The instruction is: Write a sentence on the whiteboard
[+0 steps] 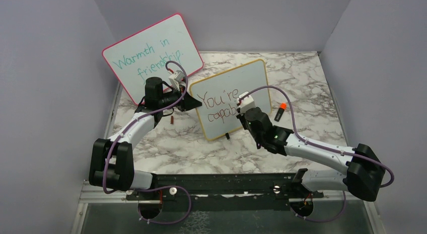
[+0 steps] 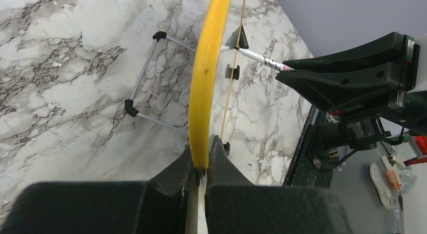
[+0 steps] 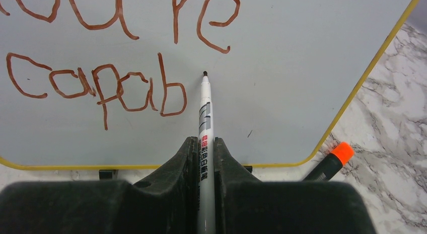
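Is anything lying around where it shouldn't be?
Yes. A black marker with an orange cap lies loose on the marble table, beside the yellow-framed whiteboard. A small dark red piece lies by the board's other edge.

The whiteboard (image 1: 253, 79), yellow-framed with rounded corners, stands propped on small black feet at the centre of the top view, leaning back and askew to the frame. Across its upper left, the sentence (image 1: 217, 99) runs in red-brown handwriting: "You're" above an unfinished "capab".
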{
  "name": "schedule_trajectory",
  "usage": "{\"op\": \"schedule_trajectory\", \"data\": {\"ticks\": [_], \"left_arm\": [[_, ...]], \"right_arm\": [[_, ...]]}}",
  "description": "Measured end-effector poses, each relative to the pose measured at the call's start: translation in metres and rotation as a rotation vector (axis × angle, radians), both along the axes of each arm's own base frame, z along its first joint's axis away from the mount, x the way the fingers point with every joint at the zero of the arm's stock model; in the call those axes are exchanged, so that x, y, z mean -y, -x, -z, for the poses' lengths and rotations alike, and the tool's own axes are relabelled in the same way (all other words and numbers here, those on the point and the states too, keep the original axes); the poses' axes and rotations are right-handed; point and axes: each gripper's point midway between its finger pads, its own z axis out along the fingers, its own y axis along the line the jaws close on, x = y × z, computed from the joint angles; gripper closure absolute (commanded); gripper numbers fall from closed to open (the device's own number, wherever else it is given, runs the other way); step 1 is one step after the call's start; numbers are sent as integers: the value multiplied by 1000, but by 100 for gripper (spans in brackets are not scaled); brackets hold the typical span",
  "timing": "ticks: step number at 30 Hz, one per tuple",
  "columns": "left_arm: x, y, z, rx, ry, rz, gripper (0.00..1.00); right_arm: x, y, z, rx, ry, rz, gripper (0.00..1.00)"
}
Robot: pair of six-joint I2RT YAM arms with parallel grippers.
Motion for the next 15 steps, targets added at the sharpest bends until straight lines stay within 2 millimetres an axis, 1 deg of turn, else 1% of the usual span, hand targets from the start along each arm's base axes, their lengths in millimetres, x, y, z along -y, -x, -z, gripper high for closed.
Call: {"op": "schedule_trajectory", "data": {"ticks": [8, 15], "left_arm": [[0, 0, 0, -2, -1, 0, 100], [0, 0, 0, -2, -1, 0, 100]], "right_arm": [[-2, 2, 2, -23, -2, -6, 99], [1, 10, 15, -88, 0, -5, 99]]}}
